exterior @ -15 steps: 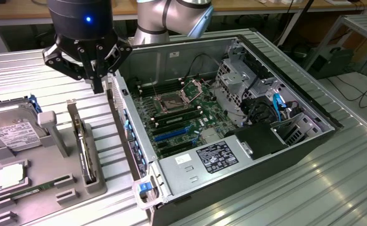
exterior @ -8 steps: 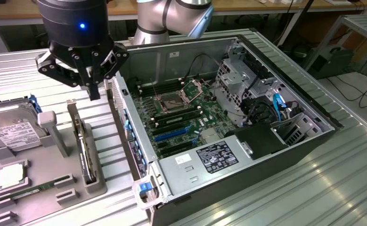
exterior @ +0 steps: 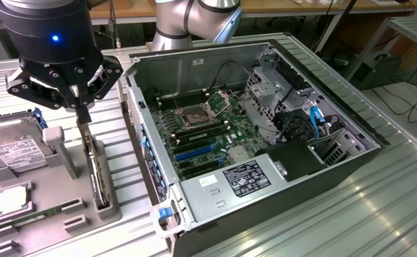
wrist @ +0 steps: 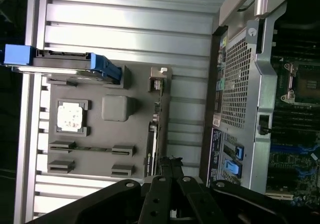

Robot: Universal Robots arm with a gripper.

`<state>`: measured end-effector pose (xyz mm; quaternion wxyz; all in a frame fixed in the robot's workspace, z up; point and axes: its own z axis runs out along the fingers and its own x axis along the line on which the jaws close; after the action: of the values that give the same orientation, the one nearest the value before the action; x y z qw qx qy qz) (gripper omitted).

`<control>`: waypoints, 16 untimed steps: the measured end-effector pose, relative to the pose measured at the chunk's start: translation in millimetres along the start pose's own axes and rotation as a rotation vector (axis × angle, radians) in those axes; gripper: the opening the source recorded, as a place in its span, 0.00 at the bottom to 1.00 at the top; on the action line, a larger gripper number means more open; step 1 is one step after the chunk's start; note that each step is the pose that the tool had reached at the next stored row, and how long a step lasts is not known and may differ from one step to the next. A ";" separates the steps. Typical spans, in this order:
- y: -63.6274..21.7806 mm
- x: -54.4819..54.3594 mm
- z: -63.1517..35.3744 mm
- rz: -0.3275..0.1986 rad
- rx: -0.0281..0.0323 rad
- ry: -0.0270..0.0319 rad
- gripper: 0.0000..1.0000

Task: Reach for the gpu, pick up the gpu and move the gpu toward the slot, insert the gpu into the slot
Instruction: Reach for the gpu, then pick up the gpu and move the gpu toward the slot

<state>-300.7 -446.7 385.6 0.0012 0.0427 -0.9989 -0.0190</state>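
Note:
The gpu [exterior: 96, 171] stands on edge in a slit of the grey holder tray [exterior: 58, 187], a thin dark card in the exterior view's lower left. My gripper [exterior: 84, 119] hangs just above the card's far end, fingers pressed together and shut, with nothing seen between them. In the wrist view the gpu [wrist: 151, 144] lies just beside and beyond the gripper [wrist: 168, 160]. The slot [exterior: 194, 153] is a blue strip on the green motherboard inside the open computer case [exterior: 194, 69].
On the holder tray also rest a silver hard drive [exterior: 12, 150] with blue brackets, a square processor chip [exterior: 12, 201] and a green memory stick [exterior: 30, 218]. The case's perforated side wall [wrist: 235, 83] rises between tray and motherboard. Ribbed metal table [exterior: 379, 203] all around.

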 end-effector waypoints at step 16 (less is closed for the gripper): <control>-0.1 3.6 0.2 0.000 -0.0003 -0.0001 0.11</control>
<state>-304.2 -447.0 385.4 0.0011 0.0427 -0.9989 -0.0192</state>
